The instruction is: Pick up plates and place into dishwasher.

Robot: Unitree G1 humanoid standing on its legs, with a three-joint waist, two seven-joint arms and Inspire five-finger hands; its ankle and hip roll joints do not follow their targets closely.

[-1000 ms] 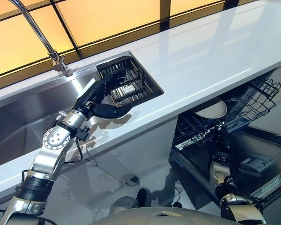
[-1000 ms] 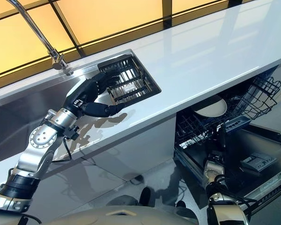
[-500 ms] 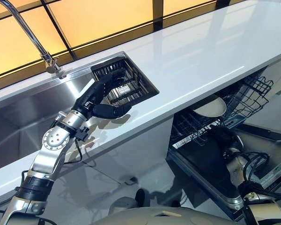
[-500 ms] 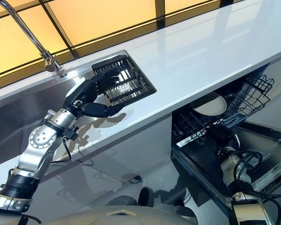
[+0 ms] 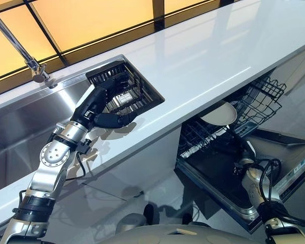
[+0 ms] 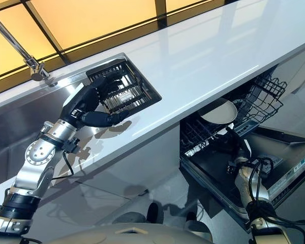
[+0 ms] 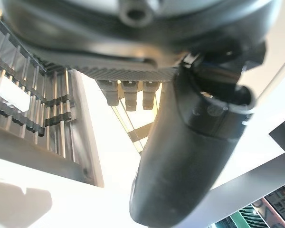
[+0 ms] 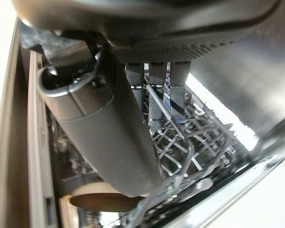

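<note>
A: Where are the plates?

B: One plate (image 5: 219, 113) sits in the dishwasher rack (image 5: 254, 104), under the worktop (image 5: 203, 61) edge, tilted, leaning among the tines. I can't make out any other plate. The black drying rack (image 5: 123, 90) set in the sink (image 5: 20, 122) shows a small pale piece between its bars; too small to say what it is.

A: Hands?

B: Left hand (image 5: 102, 104) is over the near corner of the drying rack. Fingers reach across the bars, thumb sticks out over the worktop toward the rack's front edge. In the left wrist view the fingers (image 7: 127, 92) look straight, with nothing between them and the thumb. Spread, holding nothing.

A: Right?

B: Right hand (image 6: 237, 151) is low over the open dishwasher door (image 6: 218, 175), just in front of the lower rack. In the right wrist view its fingers (image 8: 154, 95) point straight into the wire grid, not curled on anything. Relaxed and empty.

A: So which arm goes next?

B: My read: right. The one plate I can make out is on the dishwasher side, and the right hand is right there. The left is well apart from it, up on the sink side. Drying rack's long axis runs away from the robot, bars crossing it, so anything stood in there would be edge-up and need a pinch from above.

A: Risk?

B: Fingers snagging the bars.
</note>
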